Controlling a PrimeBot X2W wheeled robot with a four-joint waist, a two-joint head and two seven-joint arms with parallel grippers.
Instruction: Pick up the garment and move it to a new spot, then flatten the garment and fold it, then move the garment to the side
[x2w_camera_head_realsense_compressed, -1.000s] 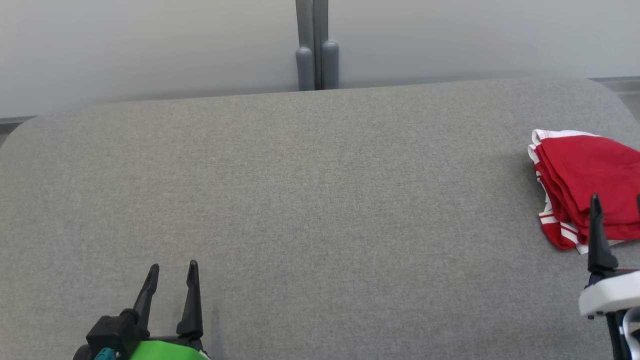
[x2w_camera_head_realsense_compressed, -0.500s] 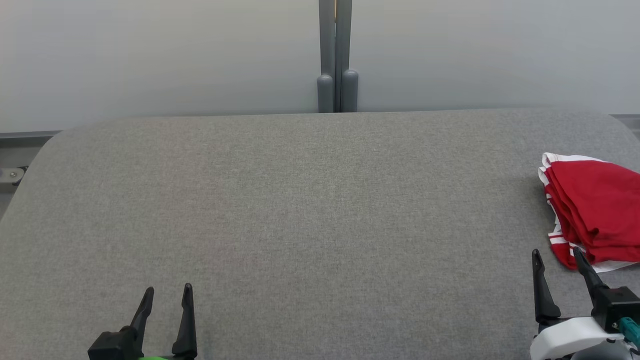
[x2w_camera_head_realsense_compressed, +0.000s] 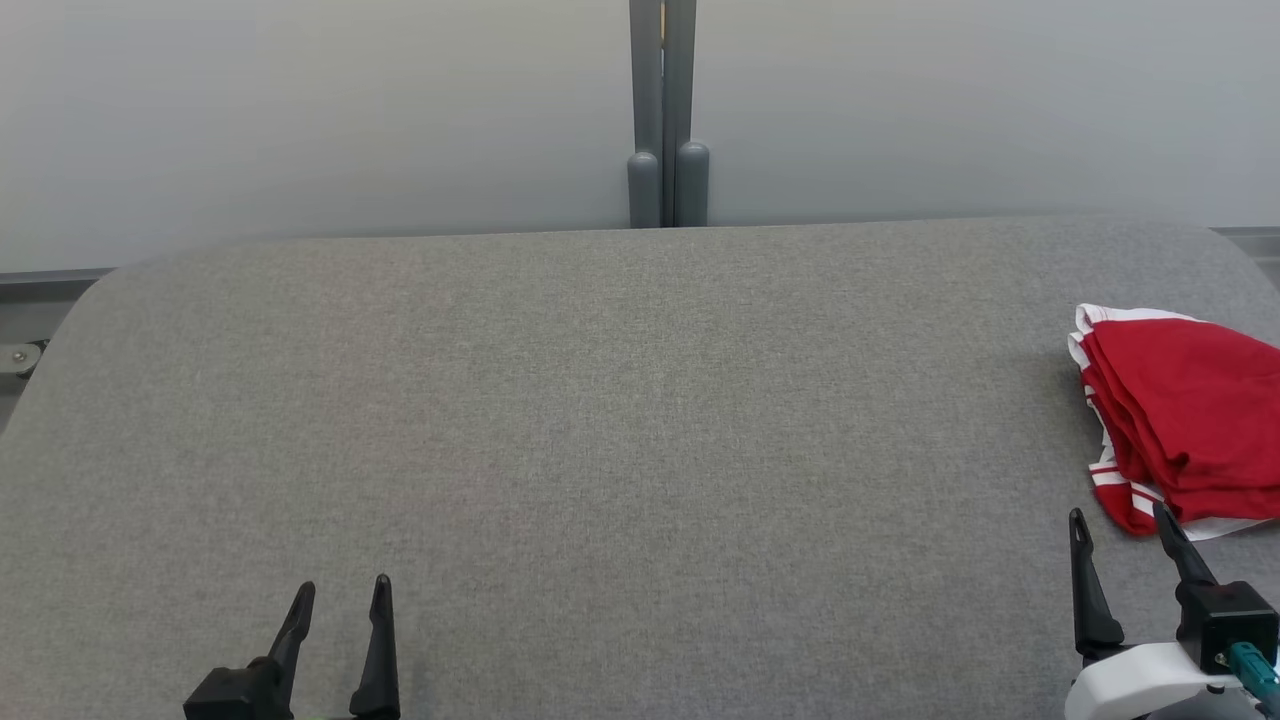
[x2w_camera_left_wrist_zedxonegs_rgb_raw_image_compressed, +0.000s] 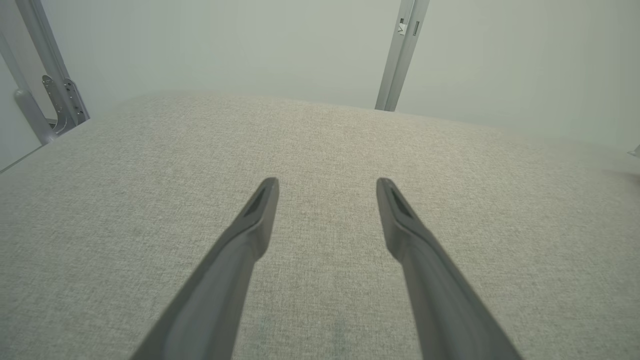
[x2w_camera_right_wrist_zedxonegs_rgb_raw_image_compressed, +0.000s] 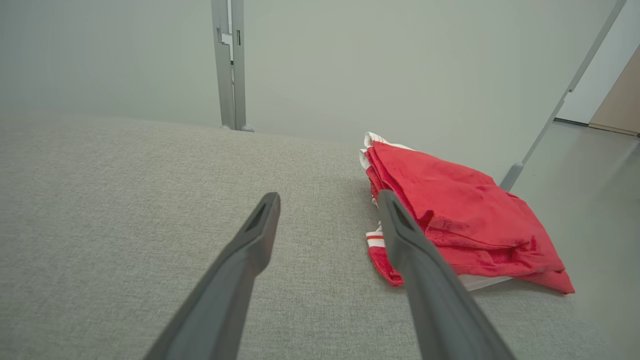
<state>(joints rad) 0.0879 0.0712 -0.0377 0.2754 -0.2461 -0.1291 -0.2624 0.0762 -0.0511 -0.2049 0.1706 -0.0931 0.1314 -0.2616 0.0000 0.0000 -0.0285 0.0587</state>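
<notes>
Garment (x2w_camera_head_realsense_compressed: 1185, 420) folded, table (x2w_camera_head_realsense_compressed: 640, 400) right edge | right wrist view adds floor (x2w_camera_right_wrist_zedxonegs_rgb_raw_image_compressed: 590, 165) beyond | left claw (x2w_camera_head_realsense_compressed: 345, 584), right claw (x2w_camera_head_realsense_compressed: 1118, 512) spread, empty.

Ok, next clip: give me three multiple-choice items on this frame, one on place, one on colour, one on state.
1. Where does the garment lie on the grey table?
A. far left edge
B. centre
C. right edge

2. What colour is the garment?
A. red with white trim
B. blue
C. plain black

3. What is the right claw doing?
A. shut on the garment
B. open, holding nothing
C. shut, pressing the table

Answers: 1 C, it sits at the right side of the head view. 2 A, it is red cloth with white striped bands. 3 B, its fingers stand apart with nothing between them.
</notes>
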